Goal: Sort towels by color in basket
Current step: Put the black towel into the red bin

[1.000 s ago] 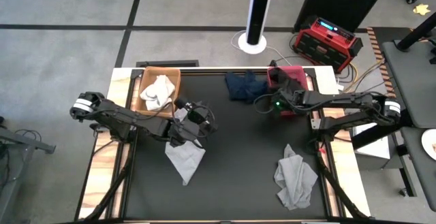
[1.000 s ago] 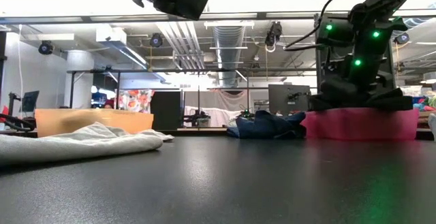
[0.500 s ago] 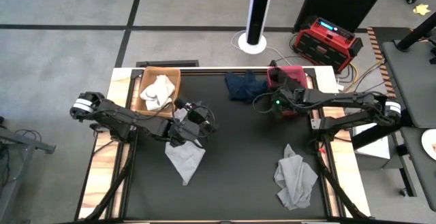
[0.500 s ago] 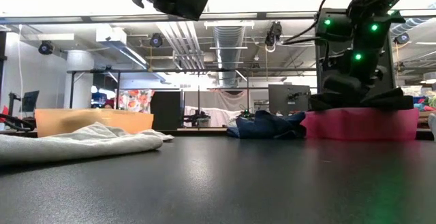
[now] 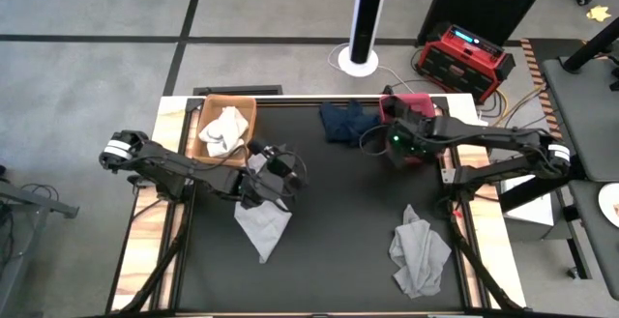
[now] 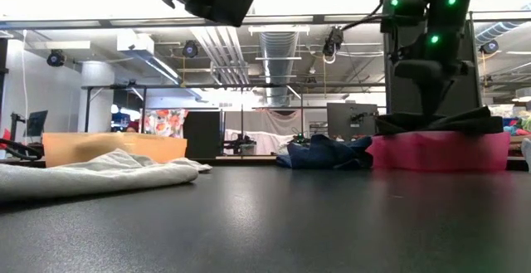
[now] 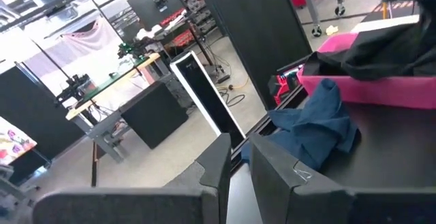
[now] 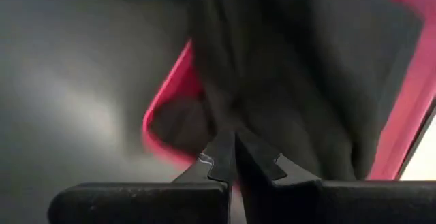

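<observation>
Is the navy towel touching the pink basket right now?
Cannot tell. In the high view the navy towel reaches the pink basket's rim, but the low and left wrist views show only overlap, with no plain contact or gap.

A red box (image 5: pixel 463 55) sits on the floor behind the table (image 5: pixel 329 250), right of a white pillar (image 5: pixel 366 18).

Towels (image 5: pixel 263 223) scattered, some in baskets (image 5: pixel 205 115)
</observation>
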Motion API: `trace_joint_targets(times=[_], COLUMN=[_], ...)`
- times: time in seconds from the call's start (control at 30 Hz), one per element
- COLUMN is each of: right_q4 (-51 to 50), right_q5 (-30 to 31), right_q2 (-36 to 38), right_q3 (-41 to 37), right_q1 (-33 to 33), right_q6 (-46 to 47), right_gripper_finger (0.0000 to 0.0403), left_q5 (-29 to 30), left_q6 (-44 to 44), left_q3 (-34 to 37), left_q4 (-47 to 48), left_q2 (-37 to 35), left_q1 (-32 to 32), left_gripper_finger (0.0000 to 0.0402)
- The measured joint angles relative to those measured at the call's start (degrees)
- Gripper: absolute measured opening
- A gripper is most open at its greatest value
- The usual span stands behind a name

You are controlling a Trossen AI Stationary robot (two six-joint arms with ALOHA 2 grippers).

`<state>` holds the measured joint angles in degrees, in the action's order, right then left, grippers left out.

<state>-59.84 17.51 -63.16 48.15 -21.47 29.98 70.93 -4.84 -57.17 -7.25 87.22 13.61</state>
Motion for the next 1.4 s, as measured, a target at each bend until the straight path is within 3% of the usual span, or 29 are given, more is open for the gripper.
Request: trace_joint_targets(times=[0.2, 0.4, 0.83, 0.9, 1.2, 1.4], right_q4=[-10.6, -11.6, -11.3, -11.3, -11.4, -11.6], right_q5=[-1.4, -1.0, 15.5, 14.4, -1.8, -3.6], right_q2=[0.0, 0.0, 0.0, 0.1, 3.1, 3.3], right_q3=[-0.2, -2.6, -3.9, -3.8, -1.5, -3.3], right_q1=[0.0, 0.0, -0.7, -0.7, 1.8, 5.4], right_q6=[2.5, 3.8, 4.0, 3.7, 4.8, 7.9], right_gripper_finger=[0.0009, 0.0009, 0.0009, 0.0009, 0.0009, 0.0009], left_q5=[0.1, 0.2, 0.7, 0.7, 3.4, 4.2], left_q6=[1.1, 1.1, 1.1, 1.1, 1.2, 2.0], left_q3=[0.0, 0.0, 0.0, 0.0, 0.0, 0.0], left_q4=[1.7, 1.9, 2.3, 2.3, 2.8, 3.2], left_q2=[-1.2, -2.5, -4.8, -4.8, -4.8, -4.9], left_q1=[1.9, 4.1, 8.2, 8.7, 10.5, 10.6], left_gripper_finger=[0.0038, 0.0038, 0.0038, 0.0038, 0.0038, 0.0038])
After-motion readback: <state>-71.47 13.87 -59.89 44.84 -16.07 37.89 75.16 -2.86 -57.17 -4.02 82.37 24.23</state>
